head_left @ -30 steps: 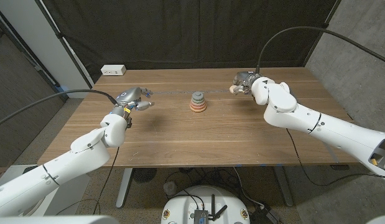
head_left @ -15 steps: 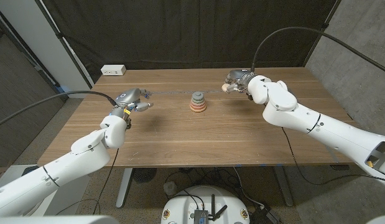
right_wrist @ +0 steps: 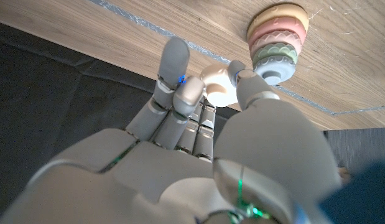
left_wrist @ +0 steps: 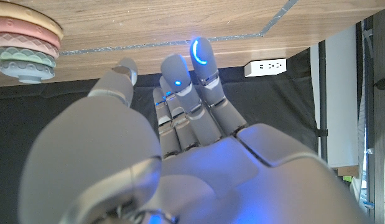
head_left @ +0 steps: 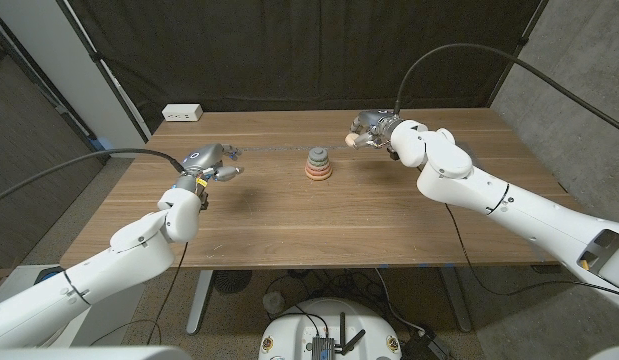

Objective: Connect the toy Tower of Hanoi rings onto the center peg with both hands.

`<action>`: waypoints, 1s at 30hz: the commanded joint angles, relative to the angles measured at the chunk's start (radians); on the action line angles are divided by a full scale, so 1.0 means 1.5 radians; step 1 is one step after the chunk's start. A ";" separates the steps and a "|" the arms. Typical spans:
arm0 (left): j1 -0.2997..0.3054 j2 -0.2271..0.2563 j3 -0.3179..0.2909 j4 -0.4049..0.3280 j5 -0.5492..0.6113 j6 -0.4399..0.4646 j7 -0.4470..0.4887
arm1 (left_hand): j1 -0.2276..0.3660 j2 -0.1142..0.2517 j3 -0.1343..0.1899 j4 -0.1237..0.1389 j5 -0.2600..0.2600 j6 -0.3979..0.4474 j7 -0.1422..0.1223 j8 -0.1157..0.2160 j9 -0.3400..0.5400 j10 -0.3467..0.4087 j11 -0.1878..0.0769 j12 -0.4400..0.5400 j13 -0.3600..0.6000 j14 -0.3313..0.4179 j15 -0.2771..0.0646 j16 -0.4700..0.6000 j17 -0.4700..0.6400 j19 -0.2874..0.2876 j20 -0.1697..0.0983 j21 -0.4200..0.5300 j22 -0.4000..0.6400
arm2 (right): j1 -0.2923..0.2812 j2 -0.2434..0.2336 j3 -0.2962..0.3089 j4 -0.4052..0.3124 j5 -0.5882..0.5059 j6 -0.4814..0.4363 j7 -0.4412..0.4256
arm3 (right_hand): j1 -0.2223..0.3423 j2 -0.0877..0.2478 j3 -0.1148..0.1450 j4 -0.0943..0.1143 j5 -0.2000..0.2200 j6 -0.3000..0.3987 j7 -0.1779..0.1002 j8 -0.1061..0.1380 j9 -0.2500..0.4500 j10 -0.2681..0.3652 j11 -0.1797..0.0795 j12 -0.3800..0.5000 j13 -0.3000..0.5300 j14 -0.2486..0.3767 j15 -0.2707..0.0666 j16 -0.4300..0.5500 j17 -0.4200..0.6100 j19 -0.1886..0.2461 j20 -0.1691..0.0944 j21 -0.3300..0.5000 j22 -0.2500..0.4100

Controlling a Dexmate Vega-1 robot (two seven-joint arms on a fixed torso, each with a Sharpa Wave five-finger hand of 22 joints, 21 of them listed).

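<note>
One stack (head_left: pixel 318 164) of five rings stands mid-counter (head_left: pixel 289 220). Right hand (head_left: pixel 368 130) pinches one cream ring (right_wrist: pixel 216 86); left hand (head_left: pixel 215 162) spread, holding nothing. One white power strip (head_left: pixel 182 113) far left.

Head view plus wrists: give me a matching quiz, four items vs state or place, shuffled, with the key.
Items:
1. right hand
2. left hand
3. ring stack
4. white power strip

States or places:
A. at the table's far left corner
B. holds nothing, fingers apart
C. stands mid-table between the two hands
D. pinches a small cream ring

Pairs: 1-D, 2-B, 3-C, 4-A
</note>
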 commanded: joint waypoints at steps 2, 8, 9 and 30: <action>0.007 0.008 -0.008 0.004 -0.011 -0.013 0.000 | -0.001 -0.005 0.006 -0.002 -0.003 0.005 0.004 -0.002 0.004 0.002 -0.005 0.000 0.001 0.007 0.000 -0.001 0.003 0.005 -0.072 0.002 0.001 | 0.013 0.046 -0.010 0.021 -0.022 0.016 0.021 | 0.006 0.001 0.011 0.005 0.004 0.024 -0.015 0.004 0.003 0.048 -0.031 0.001 0.004 0.003 -0.001 0.005 0.003 0.007 -0.003 0.000 0.002; 0.009 0.009 -0.011 0.008 -0.013 -0.017 0.001 | -0.001 -0.005 0.007 -0.002 -0.003 0.006 0.003 -0.001 0.004 0.003 -0.005 0.000 0.000 0.007 0.000 0.000 0.004 0.006 -0.072 0.002 0.001 | 0.019 0.059 -0.015 0.032 -0.029 0.020 0.027 | 0.006 0.001 0.012 0.005 0.005 0.025 -0.015 0.004 0.003 0.051 -0.031 0.000 0.004 0.002 0.000 0.006 0.002 0.008 -0.003 0.000 0.003; 0.008 0.009 -0.010 0.009 -0.013 -0.018 0.001 | -0.001 -0.005 0.007 -0.002 -0.003 0.006 0.003 -0.001 0.004 0.003 -0.005 0.000 0.000 0.007 0.000 0.000 0.004 0.006 -0.072 0.002 0.001 | 0.020 0.061 -0.016 0.035 -0.030 0.020 0.028 | 0.006 0.001 0.012 0.005 0.005 0.025 -0.015 0.004 0.003 0.051 -0.031 0.000 0.004 0.003 0.000 0.006 0.002 0.008 -0.003 0.000 0.002; -0.007 0.002 -0.002 0.023 -0.013 -0.030 -0.001 | -0.001 -0.005 0.011 -0.002 -0.004 0.006 0.004 -0.002 0.005 0.004 -0.004 0.000 0.001 0.008 0.000 0.000 0.005 0.005 -0.072 0.003 0.001 | 0.061 0.114 -0.057 0.095 -0.078 0.023 0.052 | 0.006 0.003 0.012 0.005 0.005 0.027 -0.015 0.002 0.002 0.053 -0.032 -0.002 0.006 0.000 0.000 0.007 0.000 0.009 -0.003 -0.001 0.003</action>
